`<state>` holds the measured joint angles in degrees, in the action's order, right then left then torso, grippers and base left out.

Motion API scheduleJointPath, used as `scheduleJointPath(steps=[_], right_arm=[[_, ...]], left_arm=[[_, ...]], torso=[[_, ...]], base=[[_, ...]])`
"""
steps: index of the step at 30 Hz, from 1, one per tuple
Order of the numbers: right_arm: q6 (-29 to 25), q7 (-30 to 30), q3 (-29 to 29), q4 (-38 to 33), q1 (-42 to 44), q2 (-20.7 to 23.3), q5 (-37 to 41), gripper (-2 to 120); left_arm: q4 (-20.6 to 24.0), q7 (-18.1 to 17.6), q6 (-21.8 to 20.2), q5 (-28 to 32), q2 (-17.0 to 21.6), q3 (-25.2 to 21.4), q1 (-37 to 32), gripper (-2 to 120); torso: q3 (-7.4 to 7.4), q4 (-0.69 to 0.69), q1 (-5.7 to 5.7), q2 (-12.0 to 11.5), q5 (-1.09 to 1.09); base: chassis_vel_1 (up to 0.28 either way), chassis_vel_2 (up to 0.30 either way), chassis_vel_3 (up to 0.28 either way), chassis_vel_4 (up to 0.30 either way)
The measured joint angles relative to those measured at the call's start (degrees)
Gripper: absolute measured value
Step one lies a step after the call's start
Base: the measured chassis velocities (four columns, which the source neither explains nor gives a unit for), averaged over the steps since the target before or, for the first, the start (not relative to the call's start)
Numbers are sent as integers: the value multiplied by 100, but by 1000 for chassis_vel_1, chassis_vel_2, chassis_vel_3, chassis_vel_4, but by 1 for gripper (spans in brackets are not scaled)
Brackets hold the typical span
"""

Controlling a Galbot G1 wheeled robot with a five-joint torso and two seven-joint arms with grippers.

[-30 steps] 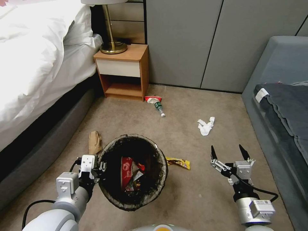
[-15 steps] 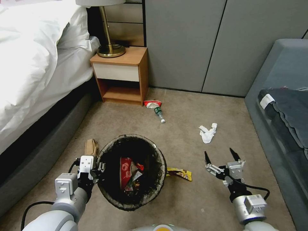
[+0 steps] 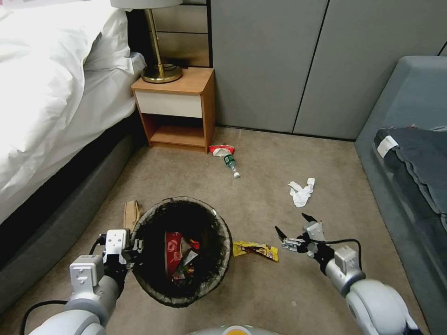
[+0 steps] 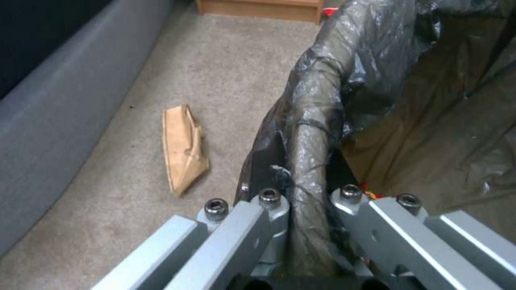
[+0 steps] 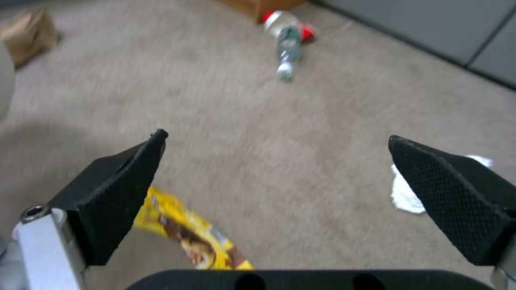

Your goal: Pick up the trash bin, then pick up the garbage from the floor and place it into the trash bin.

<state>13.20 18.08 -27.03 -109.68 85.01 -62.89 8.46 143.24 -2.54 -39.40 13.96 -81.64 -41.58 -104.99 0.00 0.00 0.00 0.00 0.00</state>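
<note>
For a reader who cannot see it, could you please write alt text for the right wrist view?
The open right gripper hangs over beige carpet, its two black fingertips spread wide, with a yellow snack wrapper lying just below them. Farther off lie a small plastic bottle, a white crumpled tissue and a brown paper bag.

The small round white plastic trash bin lined with a dark bag [image 3: 181, 251] sits on the tan carpet floor [image 3: 260, 288], with red crumpled packets [image 3: 179, 253] inside it. At its 3 o'clock lies the yellow snack wrapper [image 3: 255, 250]. At 10 o'clock lies the brown paper bag [image 3: 131, 214]. At 12 o'clock, far off, the small clear plastic bottle [image 3: 231, 166] lies before the wooden nightstand [image 3: 176, 109]. The white crumpled tissue [image 3: 301, 191] lies at 2 o'clock.
</note>
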Motion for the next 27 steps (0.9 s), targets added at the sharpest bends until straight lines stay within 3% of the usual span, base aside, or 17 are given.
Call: scheduleJointPath(steps=[5,9,15,27], right_arm=[[179,198,495,470,-432,323,103,100],[255,221,751,757,-665,338,107,100],[392,286,1198,1487,-1189,210,93,100],[389,415,1520,2378,-1781,-257,-224,100]], left_arm=[[0,0,-4,22,-20,-82,-27,1],[0,0,-4,30,-19,-112,-39,1],[0,-7,-6,54,-15,-153,-54,1],[0,-12,-7,43,-16,-126,-94,1]], torso=[[0,-1,0,0,0],[0,0,0,0,0],[0,0,0,0,0],[0,0,0,0,-1]], base=[[0,0,0,0],[0,0,0,0],[0,0,0,0],[0,0,0,0]])
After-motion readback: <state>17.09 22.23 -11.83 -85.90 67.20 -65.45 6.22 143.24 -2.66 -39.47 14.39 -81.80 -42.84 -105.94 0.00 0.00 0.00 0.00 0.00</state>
